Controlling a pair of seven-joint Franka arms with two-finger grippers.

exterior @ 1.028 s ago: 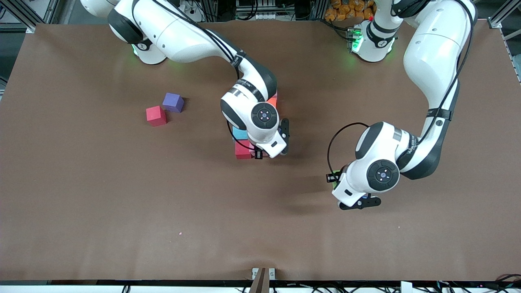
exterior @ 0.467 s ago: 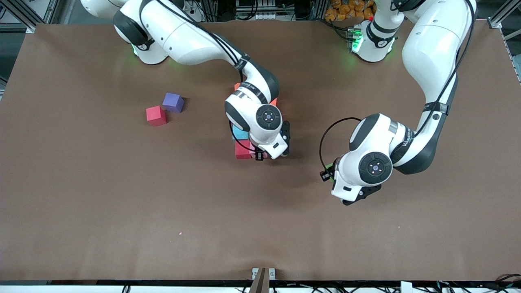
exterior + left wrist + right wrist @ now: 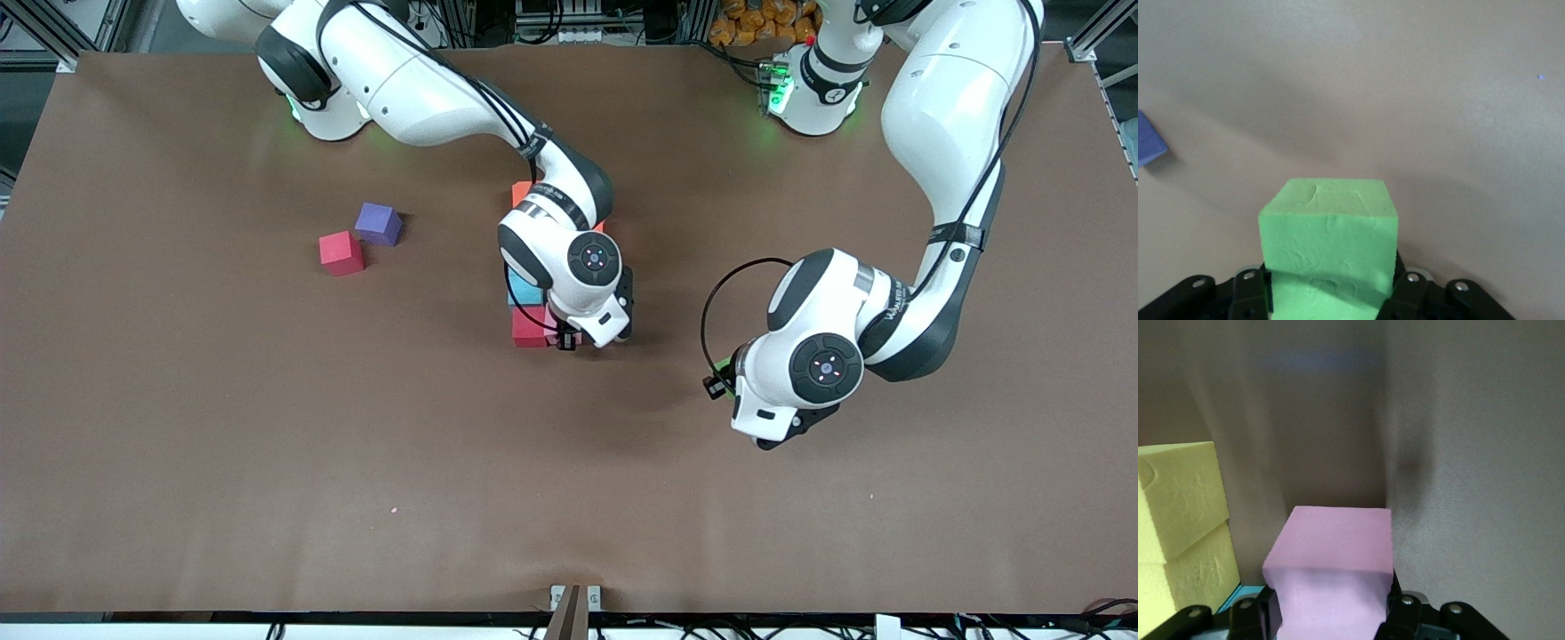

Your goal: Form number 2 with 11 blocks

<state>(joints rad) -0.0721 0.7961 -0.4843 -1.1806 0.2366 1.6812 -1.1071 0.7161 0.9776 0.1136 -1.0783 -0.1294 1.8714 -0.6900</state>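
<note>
A green cube (image 3: 1328, 243) is clamped in the left gripper (image 3: 1331, 293) over the tabletop (image 3: 267, 444); a pink cube (image 3: 1331, 577) is gripped by the right gripper (image 3: 1331, 617) at the number 2 (image 3: 532, 307), mid-table.

No readable text anywhere. There was dark lettering on the left arm's forearm (image 3: 896, 307), right of centre in the front view, and on the band round the right arm's wrist (image 3: 553, 197), but neither was legible. Wrist views carried no markings.

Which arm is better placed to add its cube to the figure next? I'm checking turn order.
The right: its gripper holds a pink cube at the partly built figure. The left gripper, holding a green cube, is over bare table.
</note>
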